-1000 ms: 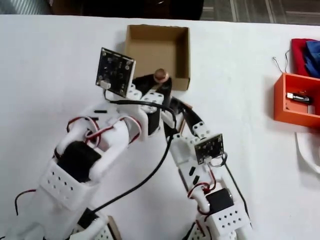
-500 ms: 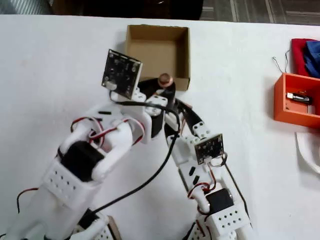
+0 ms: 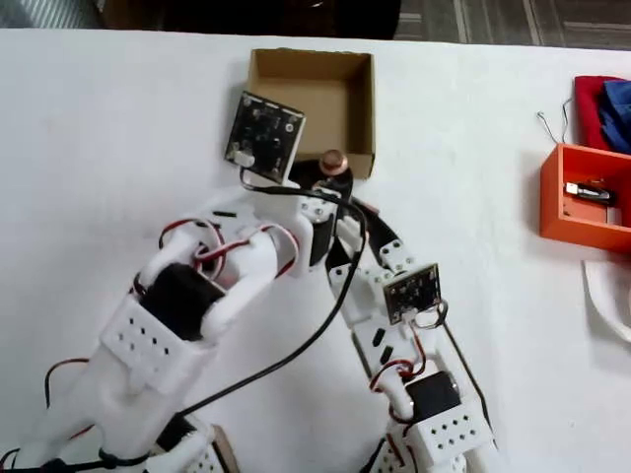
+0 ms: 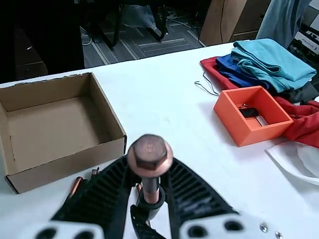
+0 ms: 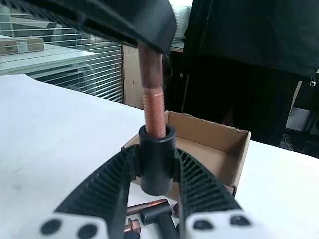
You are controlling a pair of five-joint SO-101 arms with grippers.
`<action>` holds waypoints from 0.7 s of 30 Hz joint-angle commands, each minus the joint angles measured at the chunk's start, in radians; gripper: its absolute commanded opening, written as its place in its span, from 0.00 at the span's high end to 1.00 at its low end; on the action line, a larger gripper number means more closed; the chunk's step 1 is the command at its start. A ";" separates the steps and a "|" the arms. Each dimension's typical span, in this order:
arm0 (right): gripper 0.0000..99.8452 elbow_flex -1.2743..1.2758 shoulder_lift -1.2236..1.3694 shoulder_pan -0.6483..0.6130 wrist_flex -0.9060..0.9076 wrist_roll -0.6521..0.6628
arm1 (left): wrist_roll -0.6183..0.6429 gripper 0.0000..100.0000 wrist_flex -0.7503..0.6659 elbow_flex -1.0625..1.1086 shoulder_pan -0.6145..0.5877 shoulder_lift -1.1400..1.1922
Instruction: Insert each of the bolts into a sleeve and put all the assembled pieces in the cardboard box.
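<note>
Hiding the bolt [image 5: 151, 94] tip, sleeve [image 5: 157, 174] clamped in right gripper [image 5: 156, 155]

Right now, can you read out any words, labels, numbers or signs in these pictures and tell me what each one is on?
No text can be read.
Pale label on a brown box in the room behind: too small to read.
Camera boards on the wrists: markings too blurred to read.
Cardboard box, bolt, sleeve, orange tray: no print visible.
</note>
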 commanded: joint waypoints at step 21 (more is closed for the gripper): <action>0.98 0.011 -0.005 0.010 -0.021 -0.006 | -0.006 0.85 -0.101 0.136 0.009 0.000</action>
